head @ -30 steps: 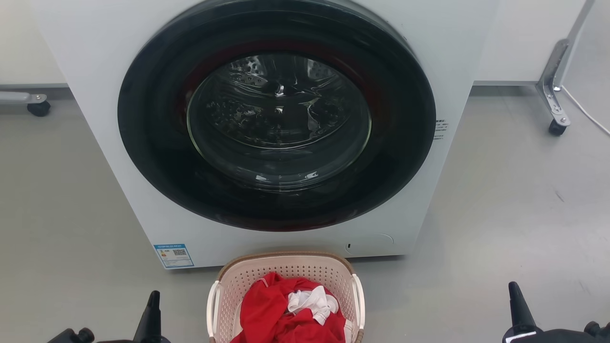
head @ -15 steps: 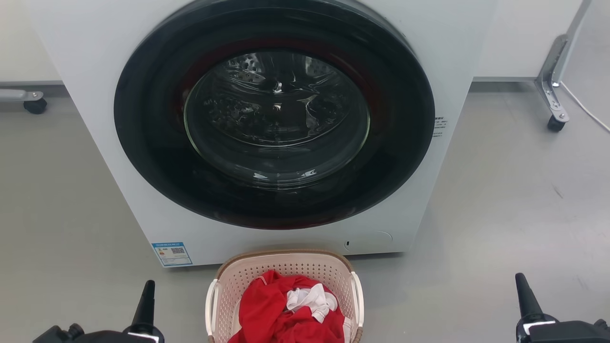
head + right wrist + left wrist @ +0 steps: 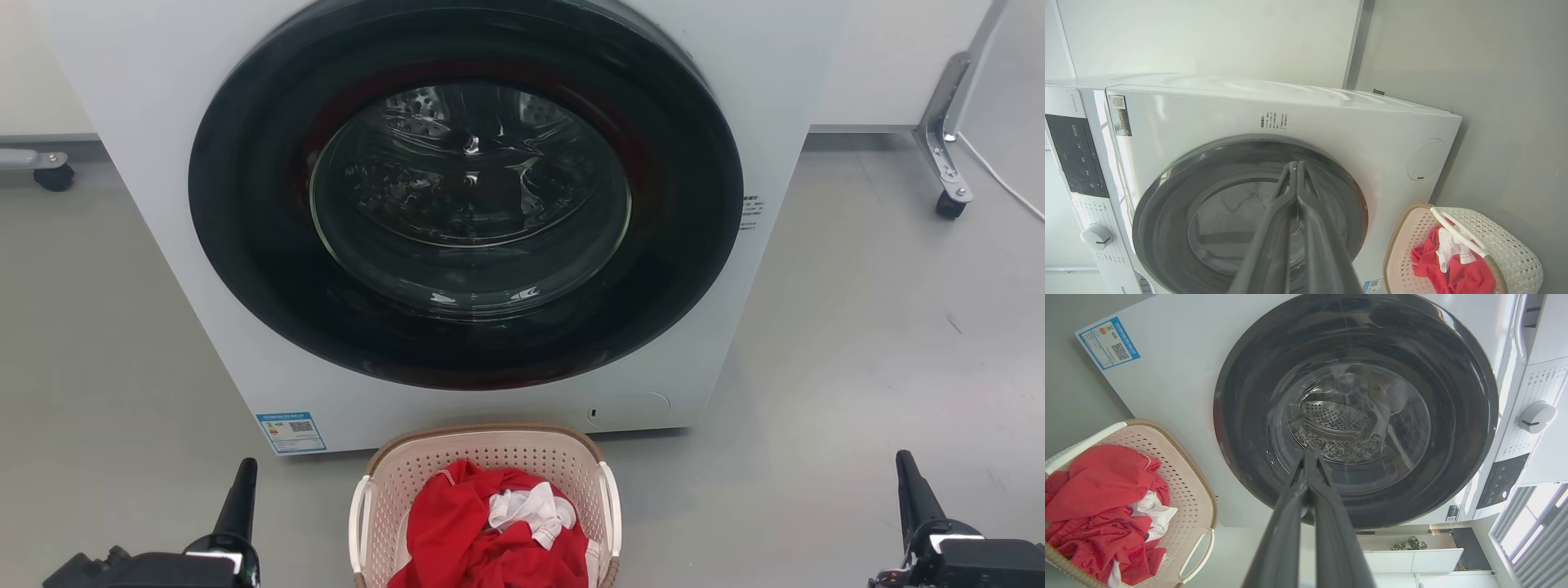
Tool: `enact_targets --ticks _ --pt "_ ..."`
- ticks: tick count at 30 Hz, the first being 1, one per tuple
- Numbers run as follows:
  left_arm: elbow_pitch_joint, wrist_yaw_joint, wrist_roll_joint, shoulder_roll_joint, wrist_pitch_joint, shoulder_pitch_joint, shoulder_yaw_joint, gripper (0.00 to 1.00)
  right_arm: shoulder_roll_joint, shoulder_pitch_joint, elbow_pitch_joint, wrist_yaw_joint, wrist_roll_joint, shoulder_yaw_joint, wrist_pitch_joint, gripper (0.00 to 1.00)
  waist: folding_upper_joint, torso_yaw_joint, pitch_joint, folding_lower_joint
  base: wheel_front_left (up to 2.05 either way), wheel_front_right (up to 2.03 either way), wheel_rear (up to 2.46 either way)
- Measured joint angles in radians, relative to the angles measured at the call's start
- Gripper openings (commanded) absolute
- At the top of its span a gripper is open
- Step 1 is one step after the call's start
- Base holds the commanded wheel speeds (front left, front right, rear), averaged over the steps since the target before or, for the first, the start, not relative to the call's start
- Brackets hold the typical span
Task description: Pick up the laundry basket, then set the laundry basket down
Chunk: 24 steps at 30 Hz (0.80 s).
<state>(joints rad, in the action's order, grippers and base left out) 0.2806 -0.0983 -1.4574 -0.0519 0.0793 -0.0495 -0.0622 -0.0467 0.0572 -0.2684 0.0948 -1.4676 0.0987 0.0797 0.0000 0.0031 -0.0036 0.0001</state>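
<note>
Smooth grey floor (image 3: 865,343), white front-loading washer (image 3: 147,82) — dark round door (image 3: 469,196) shut, castered metal leg (image 3: 940,151), daylit slatted window (image 3: 1529,535).

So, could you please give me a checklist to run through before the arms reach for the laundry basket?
1. The laundry basket stands upright on the floor before the washing machine: ok.
2. Its white side handles are uncovered: ok.
3. The red and white clothes lie inside the rim: ok.
4. The left gripper, jaws open for a handle: not ok, shut.
5. The right gripper, jaws open for a handle: not ok, shut.
6. Grippers at the handles: not ok, both are out to the sides, apart from the basket.
</note>
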Motion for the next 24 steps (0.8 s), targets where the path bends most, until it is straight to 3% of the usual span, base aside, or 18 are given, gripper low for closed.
enact_targets --ticks 11,24 --pt "0.014 -0.025 -0.140 0.009 0.034 -0.031 -0.028 0.00 0.002 0.023 -0.030 0.023 -0.129 0.033 0.034 0.00 0.0000 -0.003 0.005 0.0000 0.00 0.00 0.00" --pt "0.015 -0.025 -0.143 0.010 0.034 -0.031 -0.029 0.00 0.003 0.035 -0.030 0.024 -0.129 0.034 0.034 0.00 0.0000 -0.003 0.005 0.0000 0.00 0.00 0.00"
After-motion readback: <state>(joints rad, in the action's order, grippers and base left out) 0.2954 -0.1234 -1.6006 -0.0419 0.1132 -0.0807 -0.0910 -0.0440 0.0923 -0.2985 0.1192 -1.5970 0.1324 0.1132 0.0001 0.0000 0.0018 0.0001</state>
